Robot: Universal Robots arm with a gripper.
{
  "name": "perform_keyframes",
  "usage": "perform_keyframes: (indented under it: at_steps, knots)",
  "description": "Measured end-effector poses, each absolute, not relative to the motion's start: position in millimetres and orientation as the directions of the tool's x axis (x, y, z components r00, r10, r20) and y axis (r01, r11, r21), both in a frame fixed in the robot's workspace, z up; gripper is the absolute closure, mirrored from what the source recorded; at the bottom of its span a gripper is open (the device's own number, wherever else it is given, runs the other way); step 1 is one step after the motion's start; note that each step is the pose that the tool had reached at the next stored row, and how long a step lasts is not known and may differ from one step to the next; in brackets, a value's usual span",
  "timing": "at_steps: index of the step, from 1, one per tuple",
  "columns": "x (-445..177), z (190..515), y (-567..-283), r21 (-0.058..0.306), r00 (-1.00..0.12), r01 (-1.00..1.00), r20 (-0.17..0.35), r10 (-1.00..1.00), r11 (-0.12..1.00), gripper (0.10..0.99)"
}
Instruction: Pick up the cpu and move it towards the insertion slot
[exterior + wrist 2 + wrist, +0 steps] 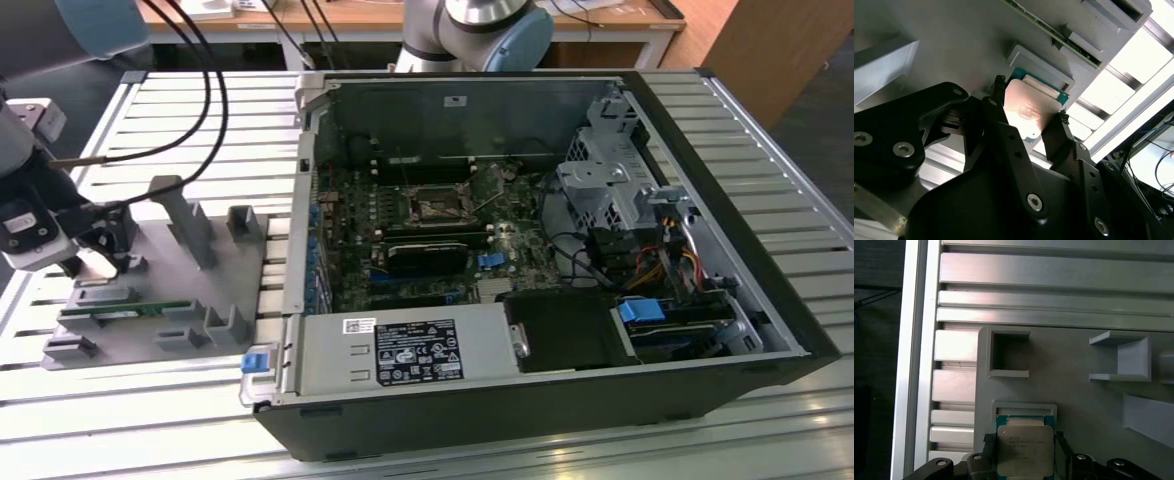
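Your pincer point(1024, 441) is clenched on the cpu point(1025, 454), gripping two opposite edges, at the grey tray point(187, 290) on the exterior view's left. The chip is square and lies flat, silver top up. The slot point(438, 208) sits well apart at frame centre, inside the case point(781, 270).

cpu point(1025, 450): silver-topped, green-rimmed, apparently lying flat | insertion slot point(438, 207): dark, silver-framed

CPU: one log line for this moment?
hand: shut on cpu | cpu: at grey tray | insertion slot: in open case, far off
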State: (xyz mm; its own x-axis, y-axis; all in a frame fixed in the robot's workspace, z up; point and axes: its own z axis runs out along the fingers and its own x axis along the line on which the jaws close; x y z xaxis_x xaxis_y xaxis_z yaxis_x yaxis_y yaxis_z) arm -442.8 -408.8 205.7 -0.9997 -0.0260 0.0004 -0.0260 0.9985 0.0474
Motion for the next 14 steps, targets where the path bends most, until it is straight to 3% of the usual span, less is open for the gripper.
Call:
perform_keyframes:
  at_steps: [14]
  knots:
    - [-442.8, 211.4, -408.8, 0.047, -1.000, -0.026, 0.000, -0.026, 0.999, 0.545]
